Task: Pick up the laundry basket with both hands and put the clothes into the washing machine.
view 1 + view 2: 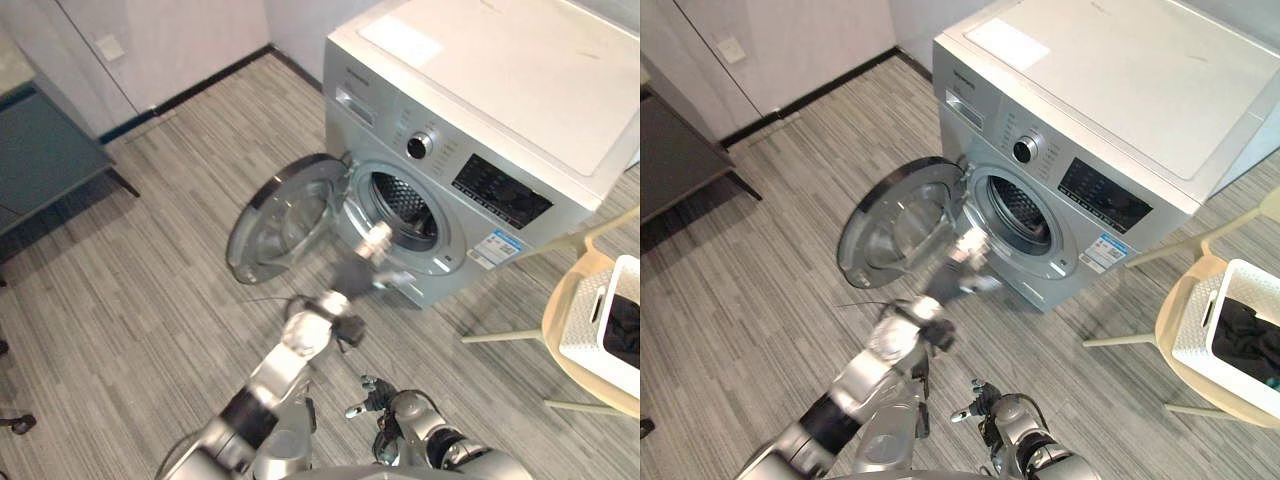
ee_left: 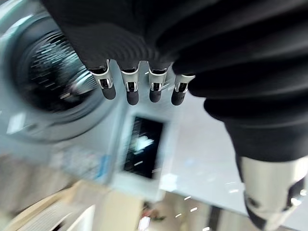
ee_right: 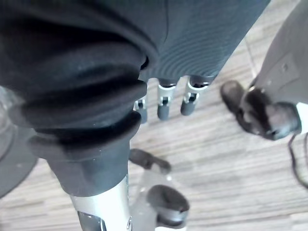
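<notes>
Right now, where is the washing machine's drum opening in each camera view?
Left eye view: drum opening just right of centre, beside the open door.
Right eye view: near centre.
Left wrist view: blurred dark circle past the left hand.
Right wrist view: faces the striped floor.
Shared landmark: the dark control panel beside the opening.

A: What is that smear by the drum?
B: The left hand (image 1: 372, 250), blurred before the washing machine (image 1: 500, 90) opening.
A: And the laundry basket (image 1: 585, 325)?
B: Cut off at the right edge. Its dark clothes (image 1: 1252, 340) make a shapeless heap.
</notes>
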Controlling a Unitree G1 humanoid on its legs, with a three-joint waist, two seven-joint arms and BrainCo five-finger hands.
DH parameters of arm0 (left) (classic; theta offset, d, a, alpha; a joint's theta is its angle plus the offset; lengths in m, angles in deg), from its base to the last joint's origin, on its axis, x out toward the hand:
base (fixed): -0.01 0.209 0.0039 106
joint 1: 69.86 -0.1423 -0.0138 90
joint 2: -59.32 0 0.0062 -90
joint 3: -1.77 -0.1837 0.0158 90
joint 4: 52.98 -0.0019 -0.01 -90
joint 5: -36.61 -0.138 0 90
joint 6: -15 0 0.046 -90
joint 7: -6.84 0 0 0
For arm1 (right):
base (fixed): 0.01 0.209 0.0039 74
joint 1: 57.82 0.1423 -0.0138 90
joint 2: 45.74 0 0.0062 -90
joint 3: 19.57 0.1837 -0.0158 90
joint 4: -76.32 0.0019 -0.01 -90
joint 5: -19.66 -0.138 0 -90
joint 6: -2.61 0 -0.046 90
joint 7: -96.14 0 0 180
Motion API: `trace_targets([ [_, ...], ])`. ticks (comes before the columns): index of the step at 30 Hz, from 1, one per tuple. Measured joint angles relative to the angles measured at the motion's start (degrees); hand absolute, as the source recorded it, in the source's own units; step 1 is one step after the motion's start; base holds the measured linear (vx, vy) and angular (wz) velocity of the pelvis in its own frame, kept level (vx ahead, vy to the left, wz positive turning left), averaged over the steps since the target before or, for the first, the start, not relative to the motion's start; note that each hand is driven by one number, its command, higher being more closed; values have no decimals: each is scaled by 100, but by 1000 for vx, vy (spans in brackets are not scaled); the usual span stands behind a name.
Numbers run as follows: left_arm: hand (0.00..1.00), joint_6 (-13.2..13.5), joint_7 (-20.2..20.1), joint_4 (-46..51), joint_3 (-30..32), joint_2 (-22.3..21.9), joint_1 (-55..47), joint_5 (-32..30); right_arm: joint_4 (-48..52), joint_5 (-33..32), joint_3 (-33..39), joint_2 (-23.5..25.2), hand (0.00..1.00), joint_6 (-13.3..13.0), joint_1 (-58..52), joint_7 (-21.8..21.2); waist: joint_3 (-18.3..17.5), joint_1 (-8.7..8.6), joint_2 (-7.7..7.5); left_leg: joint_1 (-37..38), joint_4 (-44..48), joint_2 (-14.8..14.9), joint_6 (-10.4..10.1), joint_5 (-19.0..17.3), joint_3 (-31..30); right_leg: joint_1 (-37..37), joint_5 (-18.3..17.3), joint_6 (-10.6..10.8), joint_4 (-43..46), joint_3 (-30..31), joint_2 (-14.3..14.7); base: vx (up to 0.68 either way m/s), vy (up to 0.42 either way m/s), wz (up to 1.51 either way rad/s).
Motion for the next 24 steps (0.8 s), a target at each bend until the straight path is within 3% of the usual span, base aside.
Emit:
trace_targets([
  [2,0,-348,81,-1400,126,-447,716,-193,-42,116,300,2,0,142,334,227,127,-131,-182,-292,106,4,133,135,-45,-275,10,-14,171,4,-19,42,-30,-2],
  [4,0,-351,226,-2215,742,-699,1189,-431,-47,34,569,-45,0,190,508,424,227,-111,-266,-453,142,11,136,138,-7,-522,8,-17,273,54,-33,12,-30,-12],
  [6,0,-341,406,-2770,1445,-640,1667,-555,-32,-177,628,-94,0,175,750,605,408,-113,-345,-539,171,31,126,126,88,-699,-7,-25,328,175,-70,-36,-16,-25],
  [9,0,-322,656,-3521,2337,120,2300,-1148,69,-557,629,-113,0,41,882,748,525,-117,-479,-842,215,119,108,108,280,-1145,55,-80,385,408,-21,-24,-34,-46],
  [11,0,-329,844,-3843,2839,989,2489,-1910,83,-632,629,-42,0,-62,939,755,715,-139,-631,-1046,491,215,188,16,422,-1357,131,-103,395,610,22,29,-40,-51],
  [12,0,-332,925,-3894,3135,1384,2489,-2174,98,-633,639,-43,0,-98,937,767,856,-155,-694,-1145,753,286,199,-133,503,-1415,173,-117,391,705,50,24,-31,-40],
  [14,0,-335,1035,-3893,3669,1718,2475,-2340,192,-638,759,-63,0,-133,813,817,1011,-120,-698,-1273,1146,422,203,-372,565,-1427,187,-119,382,791,99,44,-40,-32],
  [16,0,-329,1235,-3782,4561,1961,2117,-2373,640,-749,982,-38,0,-161,322,855,1029,-97,-696,-1453,2011,713,200,-914,712,-1412,190,-123,390,989,195,46,11,-52],
  [21,0,-309,1527,-3274,5602,1613,889,-2388,1620,-900,1440,-105,0,-165,-288,974,1071,-131,-596,-1279,3209,1300,285,-1752,1348,-1440,190,-113,755,1471,273,28,81,-89],
  [22,0,-289,1529,-3218,5784,1384,513,-2363,1976,-999,1578,-118,0,-168,-449,1002,1085,-102,-572,-1067,3460,1502,309,-1961,1616,-1435,151,-130,941,1299,177,1,70,-122],
  [24,0,-237,1527,-3005,5888,1087,-210,-2147,2554,-1148,1705,-148,0,-163,-677,1065,1100,-124,-540,-657,3800,1700,290,-2285,1957,-1329,-163,-407,1667,732,-315,-8,21,-99],
])
